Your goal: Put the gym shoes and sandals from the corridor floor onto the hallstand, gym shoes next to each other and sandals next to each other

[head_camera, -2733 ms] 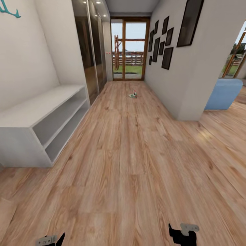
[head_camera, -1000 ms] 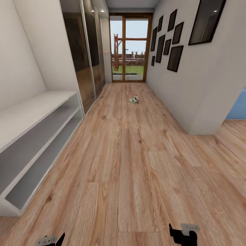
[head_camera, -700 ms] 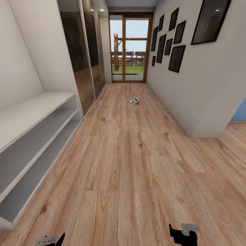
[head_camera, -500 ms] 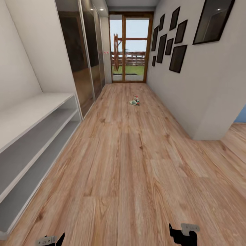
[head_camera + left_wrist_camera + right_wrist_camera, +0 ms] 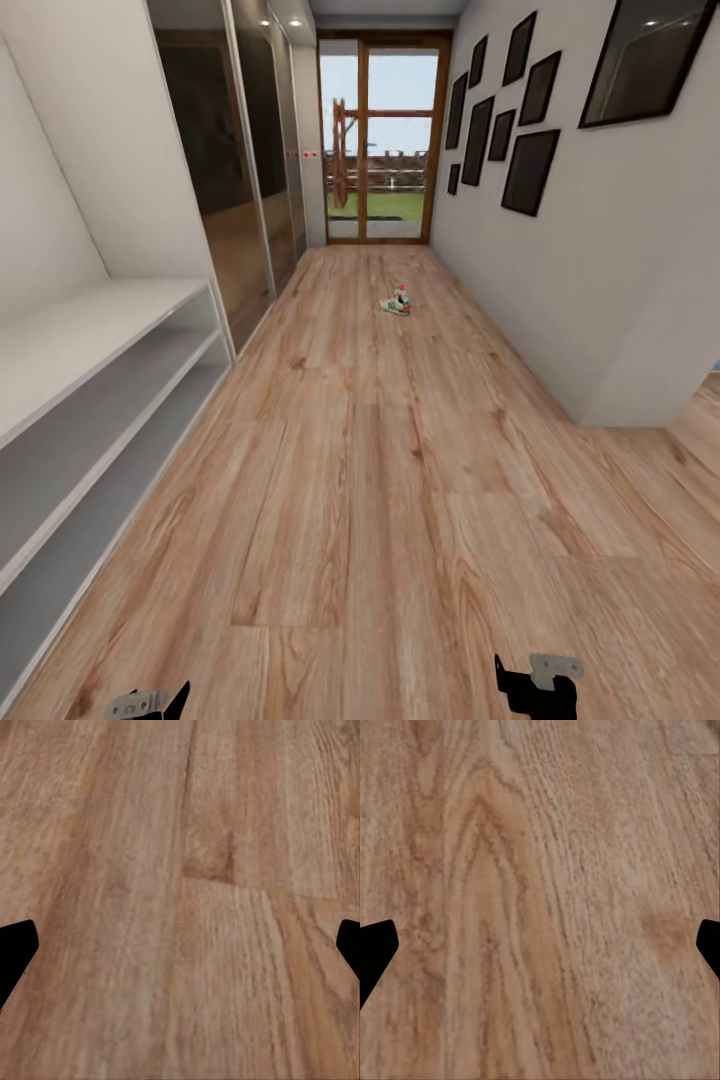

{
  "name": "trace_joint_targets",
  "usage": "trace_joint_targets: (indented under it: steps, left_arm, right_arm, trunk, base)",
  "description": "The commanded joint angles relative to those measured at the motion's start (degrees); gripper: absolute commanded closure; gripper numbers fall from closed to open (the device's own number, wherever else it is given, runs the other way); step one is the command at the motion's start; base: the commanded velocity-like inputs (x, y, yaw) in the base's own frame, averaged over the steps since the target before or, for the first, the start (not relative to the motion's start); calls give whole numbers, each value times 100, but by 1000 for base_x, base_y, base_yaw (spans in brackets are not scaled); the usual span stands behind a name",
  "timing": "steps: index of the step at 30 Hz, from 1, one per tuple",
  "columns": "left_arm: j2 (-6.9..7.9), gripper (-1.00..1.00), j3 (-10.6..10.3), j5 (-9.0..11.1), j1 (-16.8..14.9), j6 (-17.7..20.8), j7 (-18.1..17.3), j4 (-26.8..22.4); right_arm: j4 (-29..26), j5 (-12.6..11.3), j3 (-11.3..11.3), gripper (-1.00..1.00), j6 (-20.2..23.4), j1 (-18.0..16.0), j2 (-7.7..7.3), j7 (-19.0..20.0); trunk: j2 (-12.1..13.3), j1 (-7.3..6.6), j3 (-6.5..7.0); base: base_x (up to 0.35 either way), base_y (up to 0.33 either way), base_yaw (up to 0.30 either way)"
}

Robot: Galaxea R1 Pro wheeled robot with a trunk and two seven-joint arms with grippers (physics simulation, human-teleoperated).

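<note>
Far down the corridor floor (image 5: 380,480) lies a small cream-white gym shoe (image 5: 396,302) with green and red marks; it is too distant to tell whether a second one lies against it. The sandals are out of view. The pale grey hallstand (image 5: 90,330) runs along the left wall, and both of its long shelves are bare. At the head view's lower edge are my left gripper (image 5: 150,702) and right gripper (image 5: 535,688), far from the shoe. The wrist views show the left gripper (image 5: 180,952) and the right gripper (image 5: 540,949) open over bare planks, holding nothing.
Mirrored wardrobe doors (image 5: 240,170) follow the hallstand on the left. A glass door (image 5: 380,145) closes the far end. The right wall (image 5: 560,260) carries dark picture frames and ends at a corner, with an opening beyond it.
The camera has travelled forward along the corridor: the hallstand has slid toward the left edge and the right wall corner is nearer. Both grippers keep their pose.
</note>
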Motion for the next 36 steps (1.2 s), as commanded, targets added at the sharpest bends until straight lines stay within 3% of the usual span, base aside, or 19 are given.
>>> trace_joint_targets:
  steps: [1,36]
  left_arm:
    - [1,-100,7,60,-4,6,-57,8]
    - [1,-100,7,60,-4,6,-57,8]
  right_arm:
    - [6,42,-34,-100,-17,-3,0,-16]
    - [6,43,-34,-100,-17,-3,4,-16]
  trunk:
    - [-2,2,-5]
    - [-2,2,-5]
  base:
    - [338,0,0]
    - [338,0,0]
